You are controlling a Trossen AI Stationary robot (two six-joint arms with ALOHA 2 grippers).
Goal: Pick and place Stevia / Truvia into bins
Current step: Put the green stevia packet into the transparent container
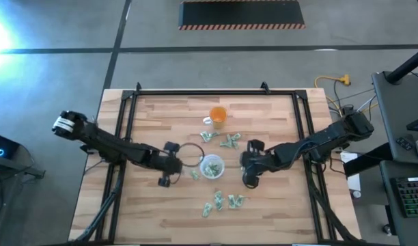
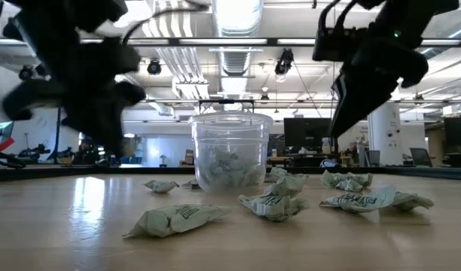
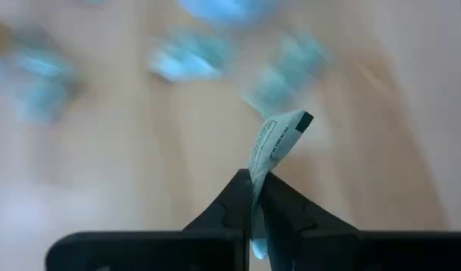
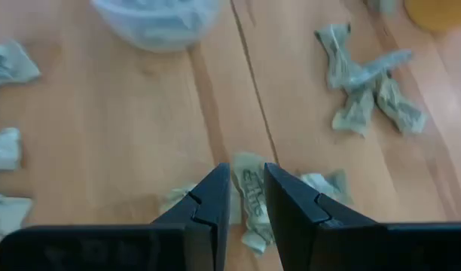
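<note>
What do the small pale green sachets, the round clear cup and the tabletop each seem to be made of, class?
Small pale green and white sachets: probably thin matte paper, since they are creased, crumpled and printed. Round clear cup: seemingly glossy transparent plastic, as sachets inside show through its wall. Tabletop: looks like light wood planks with a smooth finish, showing grain lines and plank seams.

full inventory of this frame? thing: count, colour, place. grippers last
sachets: many, exact count unclear, pale green and white, loose on the table around the clear cup, some inside it
clear cup: one, clear with whitish rim, table centre
orange cup: one, orange translucent, far side of table
table: one, light wood, black frame
left gripper: shut on a sachet, left of the clear cup
right gripper: part open and empty above the table, right of the clear cup
</note>
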